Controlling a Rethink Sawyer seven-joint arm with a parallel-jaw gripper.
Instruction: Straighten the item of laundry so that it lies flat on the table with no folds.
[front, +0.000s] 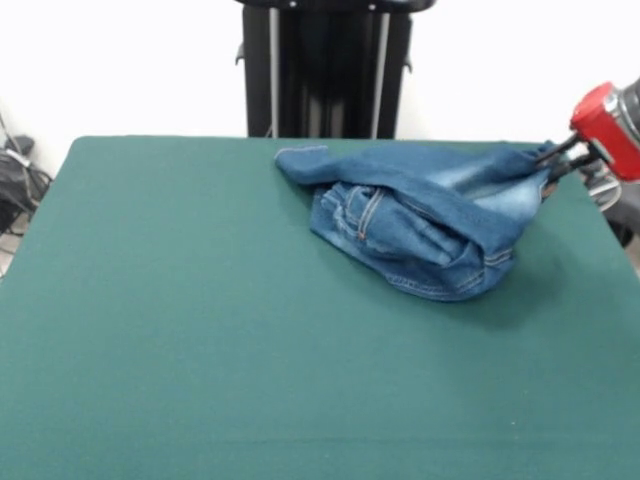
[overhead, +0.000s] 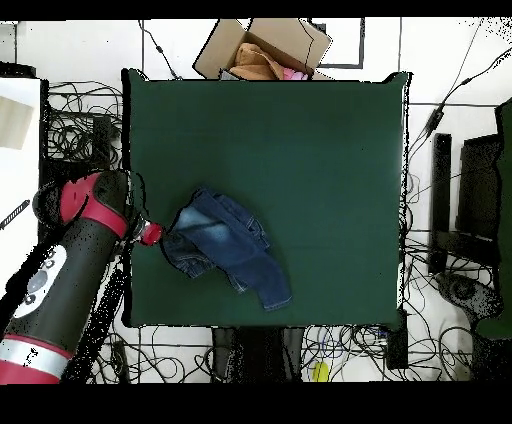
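Front view: the jeans (front: 420, 225) lie bunched on the green table (front: 180, 330), toward its far right part. One end is drawn up and out to the right, where the pincer (front: 548, 160) is clamped on the denim. The dark fingers (front: 552, 152) meet at the cloth, below the red wrist of the arm (front: 605, 115). The lifted edge is taut, so the hold appears intended to pull the folded layers apart. The lower part, showing a pocket and orange stitching, remains doubled over itself.

Overhead view: the jeans (overhead: 225, 245) sit near the table's (overhead: 300, 130) left edge, one leg trailing toward the bottom edge. The pincer (overhead: 158, 234) meets the garment at its left end. A cardboard box (overhead: 262, 48) stands beyond the top edge. The garment is not yet flat.
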